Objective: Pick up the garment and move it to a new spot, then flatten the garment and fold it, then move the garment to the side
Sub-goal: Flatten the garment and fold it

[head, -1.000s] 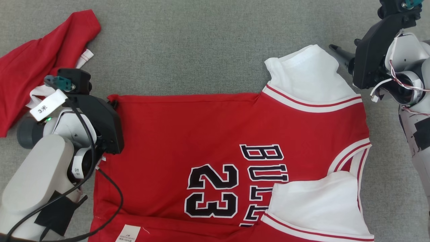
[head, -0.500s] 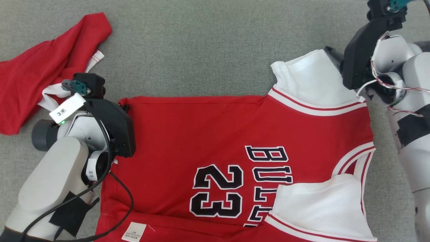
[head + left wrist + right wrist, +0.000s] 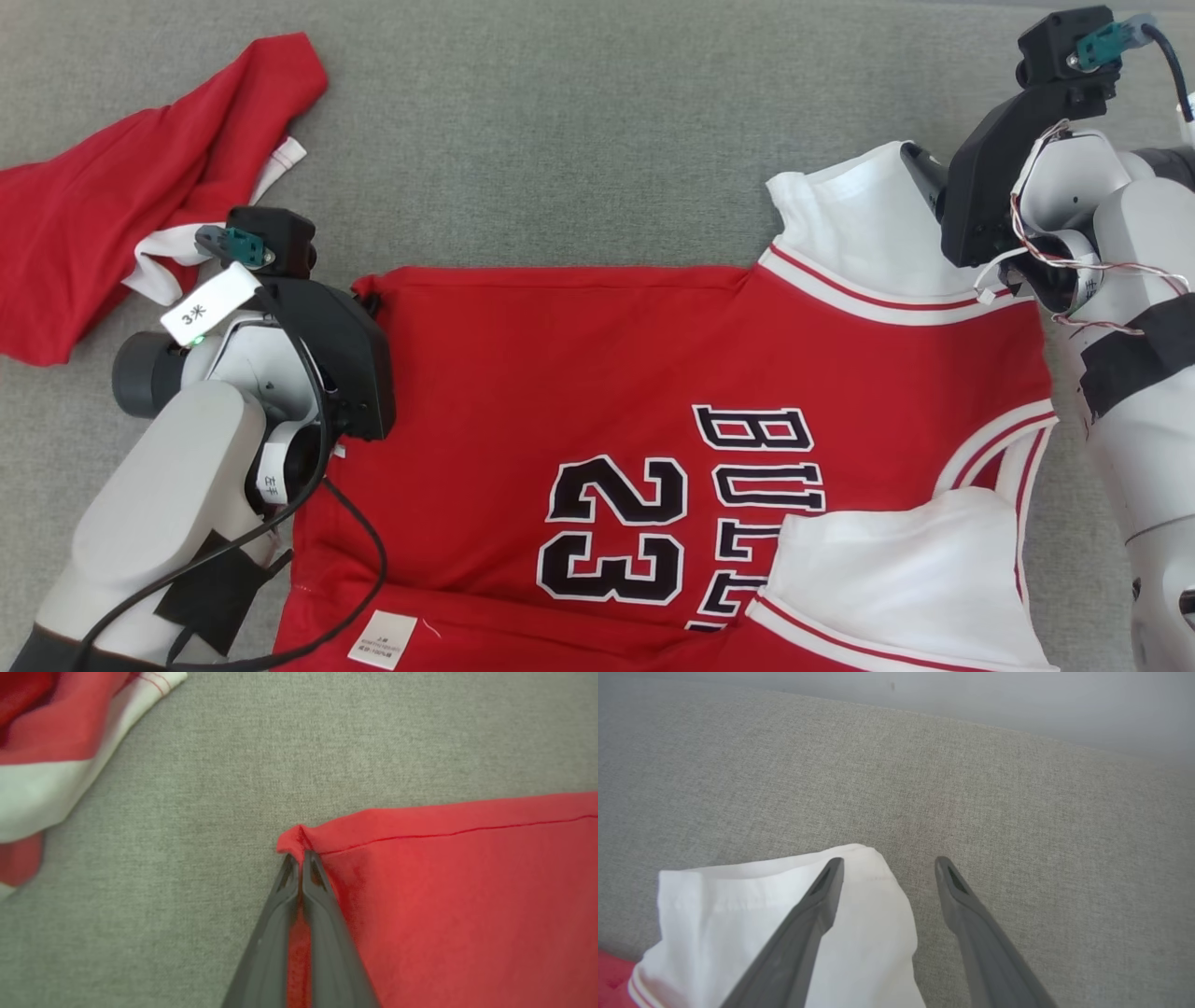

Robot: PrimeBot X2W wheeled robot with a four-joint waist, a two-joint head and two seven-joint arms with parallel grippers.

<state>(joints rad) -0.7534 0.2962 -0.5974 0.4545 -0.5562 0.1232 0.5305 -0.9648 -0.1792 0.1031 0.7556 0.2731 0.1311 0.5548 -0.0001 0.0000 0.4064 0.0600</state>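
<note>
On grey fabric (image 3: 579, 140) you see the left gripper (image 3: 301, 856) pinching the far-left corner of the jersey (image 3: 579, 355), right gripper (image 3: 888, 860) spread above its white sleeve (image 3: 738, 896).

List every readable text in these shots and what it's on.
"23": jersey, black numerals with a white outline.
"BULL": jersey, beside the number; the rest is covered by the white sleeve.
"3米": white tag on the left arm cable.
Wrist label, left arm: too small to read.
Care label, jersey hem: print too small to read.
Wrist views: no text.
</note>
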